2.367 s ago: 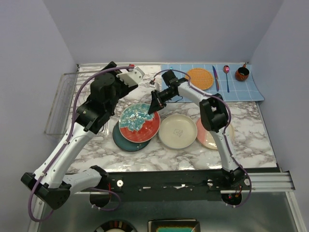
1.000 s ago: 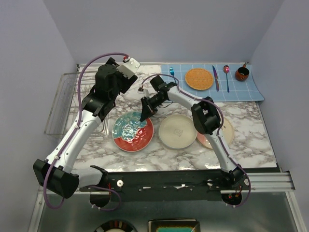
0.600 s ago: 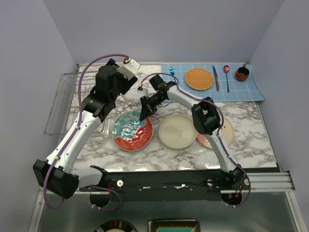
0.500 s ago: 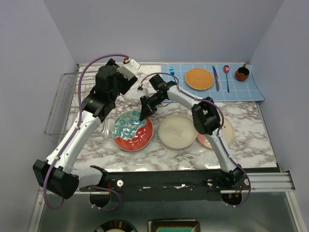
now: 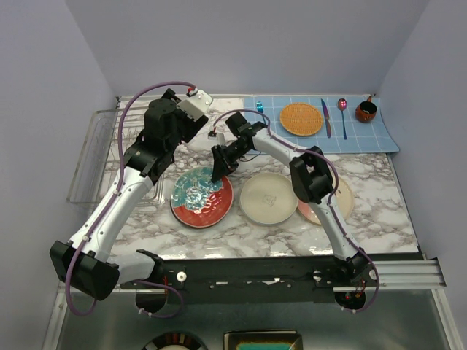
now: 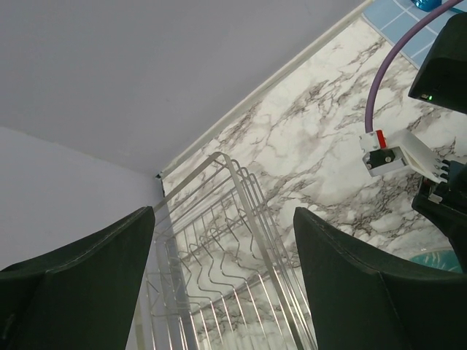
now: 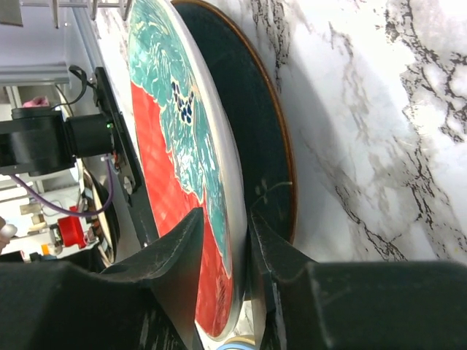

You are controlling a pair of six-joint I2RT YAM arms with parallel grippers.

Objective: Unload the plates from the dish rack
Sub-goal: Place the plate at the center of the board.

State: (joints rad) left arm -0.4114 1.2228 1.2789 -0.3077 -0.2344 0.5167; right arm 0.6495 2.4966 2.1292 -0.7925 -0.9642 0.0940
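Observation:
The teal floral plate with a red rim (image 5: 201, 197) lies on a dark plate (image 7: 255, 131) on the marble table. My right gripper (image 5: 217, 173) sits at its far rim. In the right wrist view the fingers (image 7: 186, 248) straddle that rim with a narrow gap, so the right gripper (image 7: 226, 219) is slightly open. A cream plate (image 5: 268, 198) lies to the right, and a pink and cream plate (image 5: 343, 203) is partly hidden behind my right arm. My left gripper (image 6: 222, 215) is wide open over the wire dish rack (image 6: 219, 248), which shows no plates in its slots.
The dish rack (image 5: 95, 157) stands at the table's left edge. At the back right a blue mat (image 5: 379, 135) carries an orange woven disc (image 5: 301, 118), a knife (image 5: 326, 117), a spoon (image 5: 343, 111) and a dark cup (image 5: 365, 111).
The right jaws have parted a little around the teal plate's rim, and the plate now rests flat on the dark plate. The left arm has stayed still over the last second.

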